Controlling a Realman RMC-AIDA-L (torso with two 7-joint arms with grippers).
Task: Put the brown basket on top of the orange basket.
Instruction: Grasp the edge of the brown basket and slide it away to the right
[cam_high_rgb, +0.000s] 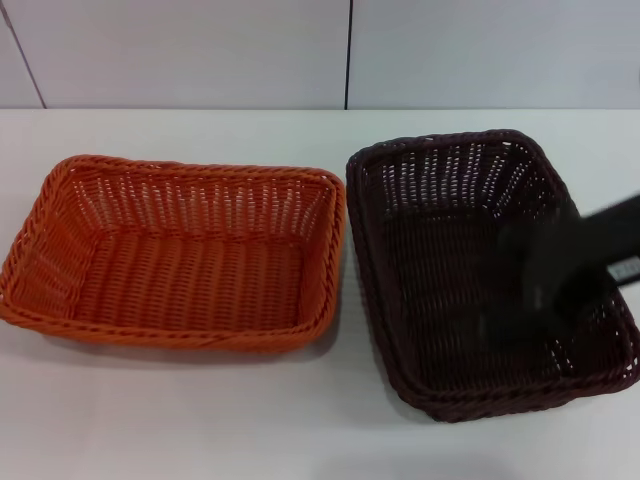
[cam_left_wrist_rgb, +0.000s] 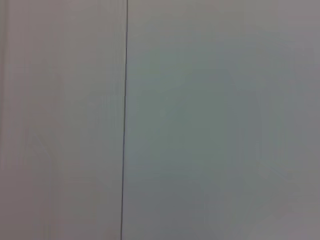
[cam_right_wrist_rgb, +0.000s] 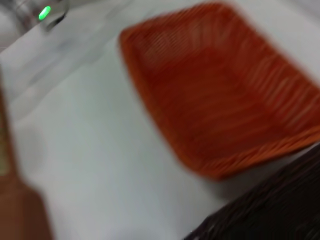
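The right arm reaches in from the right, its blurred end effector (cam_high_rgb: 545, 290) over the inside of the brown basket (cam_high_rgb: 440, 200); whether its fingers are open cannot be told. The brown basket sits on the white worktop (cam_high_rgb: 200, 410) just beside the orange basket (cam_high_rgb: 175, 255), to its right. Both baskets hold nothing. The left end effector is out of view.

Head view: looks forward and down, taking in the orange basket (cam_high_rgb: 175, 255), the brown basket (cam_high_rgb: 470, 270) and the white worktop (cam_high_rgb: 200, 420).
Right wrist view: close, angled across both baskets, shared with the head view.
Left wrist view: faces a plain wall panel (cam_left_wrist_rgb: 210, 120).
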